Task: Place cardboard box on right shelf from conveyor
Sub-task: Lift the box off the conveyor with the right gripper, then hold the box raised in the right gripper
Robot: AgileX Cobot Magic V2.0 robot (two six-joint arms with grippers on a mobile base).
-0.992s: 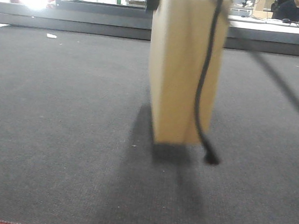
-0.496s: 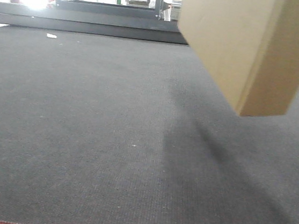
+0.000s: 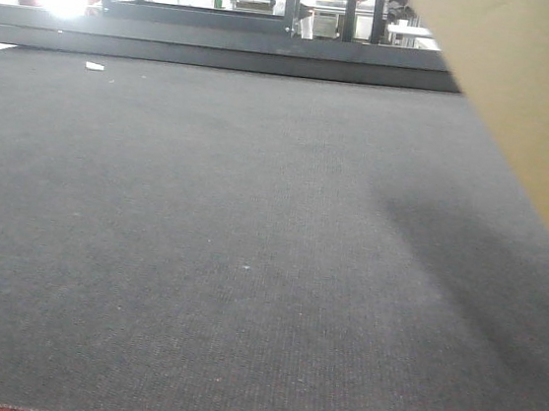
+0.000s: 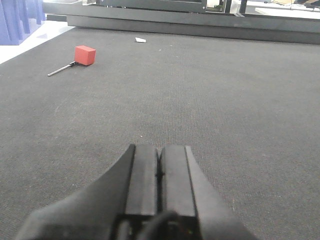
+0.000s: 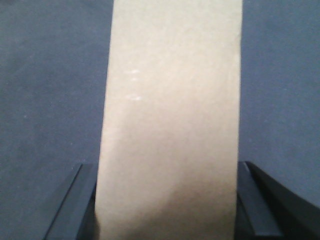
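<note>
The tan cardboard box (image 3: 524,105) hangs tilted in the air at the upper right of the front view, clear of the dark grey conveyor (image 3: 211,238). In the right wrist view the cardboard box (image 5: 172,115) fills the middle, and my right gripper (image 5: 167,200) is shut on it with a dark finger pressed against each side. My left gripper (image 4: 160,165) is shut with nothing between its fingers, low over the conveyor (image 4: 210,95). The right shelf is out of view.
A small red block on a thin rod (image 4: 84,55) lies on the belt at the far left. A white scrap (image 3: 94,66) lies near the dark frame (image 3: 223,49) at the belt's far edge. Blue bins (image 4: 17,20) stand beyond the left edge.
The box has risen off the belt and swung up and to the right, tilting as it went. It now sits at the frame's upper right corner.
</note>
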